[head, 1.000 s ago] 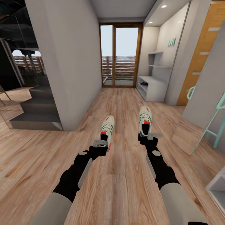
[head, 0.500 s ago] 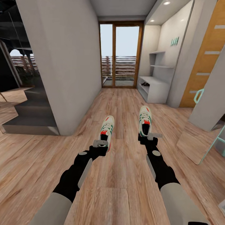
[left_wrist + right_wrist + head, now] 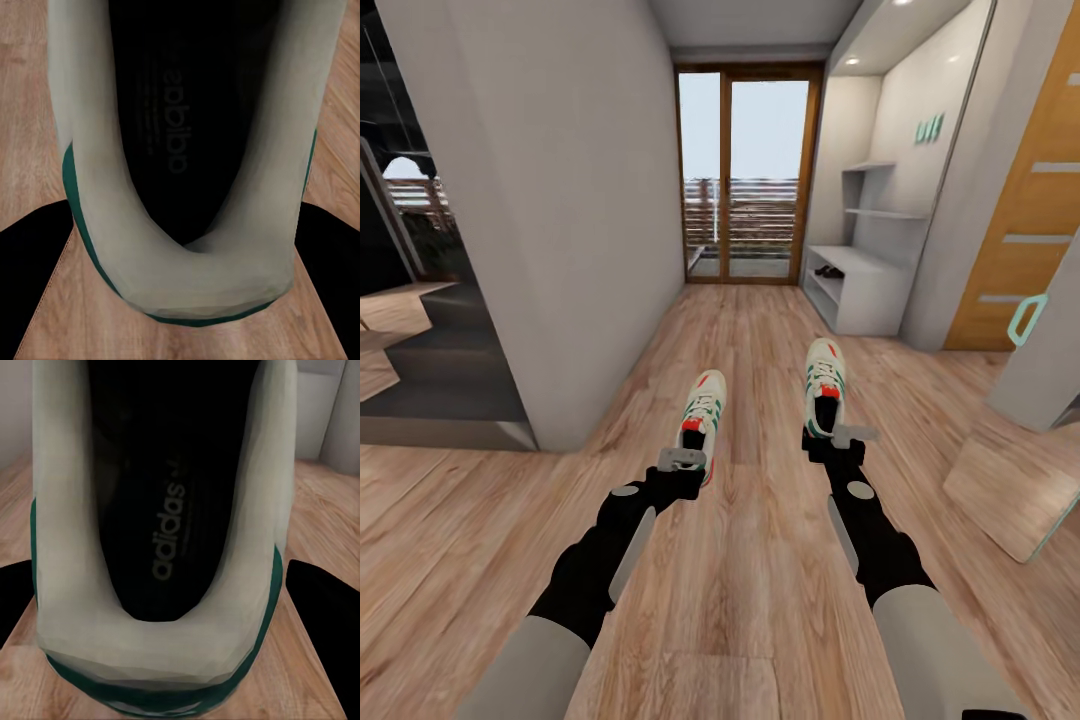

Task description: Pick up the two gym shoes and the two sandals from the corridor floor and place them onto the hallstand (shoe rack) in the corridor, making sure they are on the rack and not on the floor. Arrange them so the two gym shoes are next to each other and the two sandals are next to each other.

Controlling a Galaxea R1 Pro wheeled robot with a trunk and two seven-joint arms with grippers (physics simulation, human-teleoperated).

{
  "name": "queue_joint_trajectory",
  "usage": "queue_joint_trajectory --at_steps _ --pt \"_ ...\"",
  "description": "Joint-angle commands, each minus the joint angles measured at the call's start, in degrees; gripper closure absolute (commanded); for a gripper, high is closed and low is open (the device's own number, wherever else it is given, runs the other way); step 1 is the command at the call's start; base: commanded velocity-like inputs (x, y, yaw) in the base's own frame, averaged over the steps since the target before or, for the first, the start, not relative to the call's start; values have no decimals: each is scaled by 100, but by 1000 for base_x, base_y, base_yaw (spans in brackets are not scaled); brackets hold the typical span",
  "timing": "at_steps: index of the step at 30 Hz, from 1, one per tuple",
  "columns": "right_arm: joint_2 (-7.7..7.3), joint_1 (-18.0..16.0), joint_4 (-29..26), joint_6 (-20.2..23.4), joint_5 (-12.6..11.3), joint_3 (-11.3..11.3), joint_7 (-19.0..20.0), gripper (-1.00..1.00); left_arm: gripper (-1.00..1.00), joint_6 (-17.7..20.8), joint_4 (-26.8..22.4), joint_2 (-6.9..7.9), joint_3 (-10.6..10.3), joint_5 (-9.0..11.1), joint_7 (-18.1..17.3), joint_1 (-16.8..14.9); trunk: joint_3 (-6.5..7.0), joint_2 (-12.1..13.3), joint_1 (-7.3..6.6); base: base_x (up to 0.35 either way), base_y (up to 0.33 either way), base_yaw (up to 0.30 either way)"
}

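The light brown wood-plank corridor floor (image 3: 760,330) runs ahead to glazed wooden doors (image 3: 745,175). At its far right stands the wide pale grey-white hallstand (image 3: 860,285), with a small dark pair of shoes (image 3: 824,270), too distant to identify, inside its low bench. Closer, the left gripper (image 3: 682,462) is clamped on the heel of one cream-white, green-striped gym shoe (image 3: 702,408), held above the floor; the right gripper (image 3: 840,437) grips the heel of the other gym shoe (image 3: 824,385) likewise. Compared with a second ago, the hallstand and doors look slightly larger and the side walls have slid outward as the camera advanced, while arms and shoes keep their places in the view.
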Motion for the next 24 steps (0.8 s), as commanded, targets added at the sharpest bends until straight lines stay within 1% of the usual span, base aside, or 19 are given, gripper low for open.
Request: queue_joint_trajectory --at_steps 1,24 --pt "6 -3 -4 13 63 -14 -7 100 100 31 -8 0 1 59 13 -3 -5 -2 2 343 0 0" --pt "6 -3 1 13 66 -14 2 100 100 31 -4 0 1 61 12 -3 -5 -2 2 343 0 0"
